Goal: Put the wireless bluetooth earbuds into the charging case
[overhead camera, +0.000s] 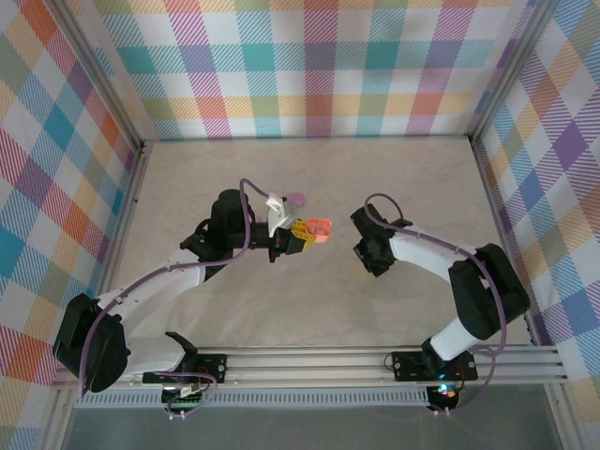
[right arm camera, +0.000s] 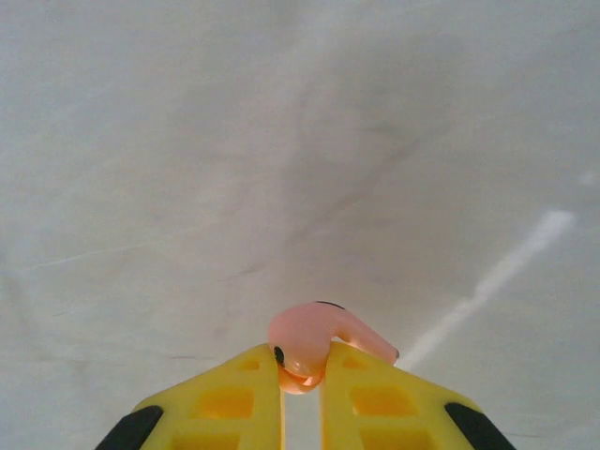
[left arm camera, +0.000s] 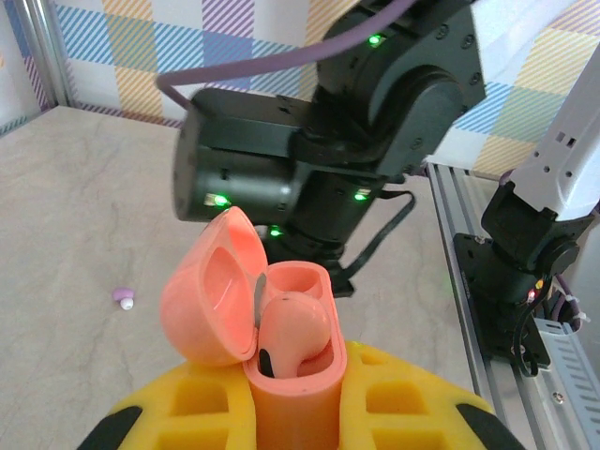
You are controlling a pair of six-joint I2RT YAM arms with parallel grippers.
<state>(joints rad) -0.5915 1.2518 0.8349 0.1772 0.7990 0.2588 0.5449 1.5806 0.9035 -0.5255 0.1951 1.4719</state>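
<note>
Top view, near edge: both arm bases bolted on the rail [overhead camera: 309, 361] at 6 o'clock. Arms reach in toward mid-table [overhead camera: 422, 178].

Left gripper [overhead camera: 302, 234], yellow fingers [left arm camera: 197, 408] pressed in on the orange-pink charging case [overhead camera: 320, 227], body clamped between them, held upright off the surface. In the left wrist view the lid [left arm camera: 214, 295] is swung open toward 10 o'clock. One orange-pink earbud [left arm camera: 292, 323] sits in the near well, slightly tilted, not fully flush as far as can be seen. The far well beyond it is in plain sight, looks empty.

Right gripper [overhead camera: 367, 251] at 3 o'clock of the case, near but apart from it. In the right wrist view its fingers [right arm camera: 230, 403] pinch a second orange-pink earbud [right arm camera: 314, 339] at the tips, the bud sticking out toward 12 o'clock, above bare table.

Farther: purple earbud [left arm camera: 124, 298] lying loose on the table, at 9 o'clock of the held case in the left wrist view. Purple case [overhead camera: 295, 198] on the table at 11 o'clock of the orange-pink one, just past the left wrist. Plaid walls [overhead camera: 319, 66] at 12 o'clock.
</note>
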